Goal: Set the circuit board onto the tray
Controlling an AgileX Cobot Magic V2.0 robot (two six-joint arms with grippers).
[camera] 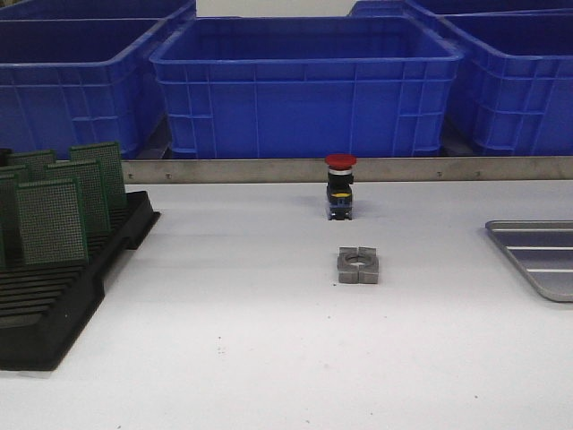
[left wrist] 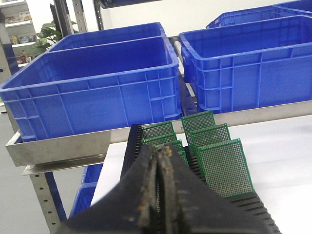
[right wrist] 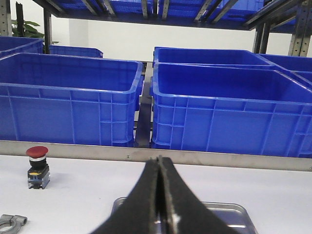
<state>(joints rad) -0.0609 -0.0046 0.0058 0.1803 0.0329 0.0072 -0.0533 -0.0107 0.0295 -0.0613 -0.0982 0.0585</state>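
Blue plastic crates (camera: 304, 85) line the back of the white worktop (camera: 251, 358) in the front view, where green circuit boards (camera: 52, 219) stand upright in a black slotted rack (camera: 54, 305) at the left edge, the grey tray (camera: 537, 255) lies at the right edge, and a red-capped push button (camera: 340, 185) stands behind a grey metal clamp block (camera: 358, 265) mid-table. From the left wrist, the left gripper (left wrist: 160, 161) is pressed closed on nothing, just before the boards (left wrist: 224, 165) in their rack (left wrist: 248, 214). From the right wrist, the right gripper (right wrist: 159, 168) is likewise closed and empty above the tray (right wrist: 234, 217), with the button (right wrist: 37, 166) off to one side.
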